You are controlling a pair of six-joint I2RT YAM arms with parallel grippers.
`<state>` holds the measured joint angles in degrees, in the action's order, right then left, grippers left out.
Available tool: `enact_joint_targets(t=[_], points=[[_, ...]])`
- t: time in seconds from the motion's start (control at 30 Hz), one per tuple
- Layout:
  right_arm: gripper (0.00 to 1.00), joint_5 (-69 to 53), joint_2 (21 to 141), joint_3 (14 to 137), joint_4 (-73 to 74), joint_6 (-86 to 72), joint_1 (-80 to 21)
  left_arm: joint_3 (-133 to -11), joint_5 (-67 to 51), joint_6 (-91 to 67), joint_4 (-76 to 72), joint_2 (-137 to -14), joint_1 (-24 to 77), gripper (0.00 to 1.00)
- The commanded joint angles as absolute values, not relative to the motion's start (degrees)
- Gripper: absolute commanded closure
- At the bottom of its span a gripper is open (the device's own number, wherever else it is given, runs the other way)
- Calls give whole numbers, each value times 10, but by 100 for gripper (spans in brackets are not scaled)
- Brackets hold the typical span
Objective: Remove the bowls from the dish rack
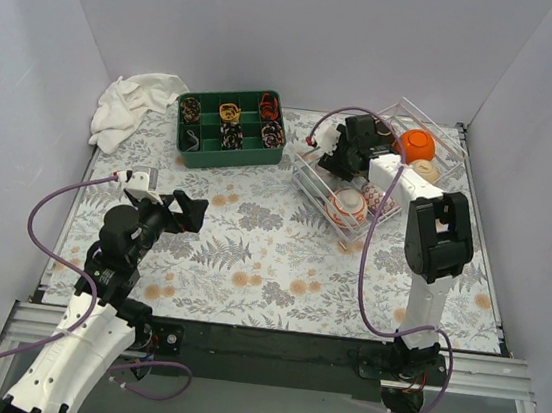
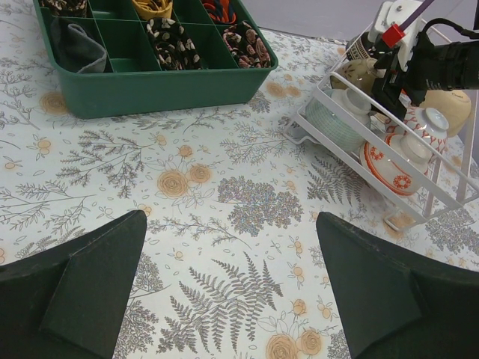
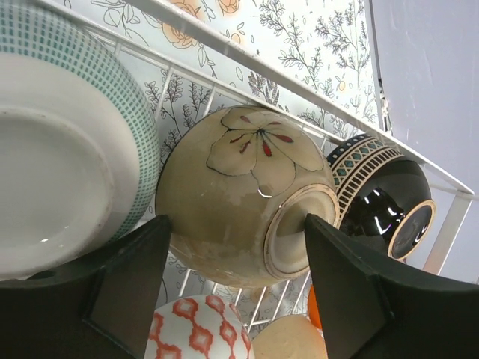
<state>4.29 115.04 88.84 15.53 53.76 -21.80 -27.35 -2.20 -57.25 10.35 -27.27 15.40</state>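
The wire dish rack (image 1: 438, 121) stands at the back right and holds several bowls on edge. My right gripper (image 1: 327, 162) reaches into its left end. In the right wrist view its jaws (image 3: 238, 224) are closing on a beige bowl with a painted flower (image 3: 239, 172): one finger is at its side and the other sits in its foot ring. A green-checked bowl (image 3: 67, 149) and a black patterned bowl (image 3: 382, 202) flank it. A red-and-white bowl (image 3: 198, 329) lies below. My left gripper (image 1: 190, 211) is open and empty above the floral tablecloth (image 2: 232, 284), left of the rack (image 2: 359, 161).
A green divided tray (image 1: 232, 156) with small items stands at the back centre. A white cloth (image 1: 132, 108) lies in the back left corner. An orange bowl (image 1: 417, 143) and a plain beige bowl (image 1: 425, 169) sit at the rack's far end. Grey walls enclose the table.
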Motion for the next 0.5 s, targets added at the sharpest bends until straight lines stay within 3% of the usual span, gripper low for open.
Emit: enact_joint_targets(t=[0.0,0.27,0.47], points=[[30,81,1129,845,130,496,-210,-273,-27,-563,105,-268,156,2],[35,100,1086,808,51,444,-210,-272,-27,-563,105,-269,156,2],[28,74,1051,791,19,359,-204,-272,-28,-563,106,-270,156,2]])
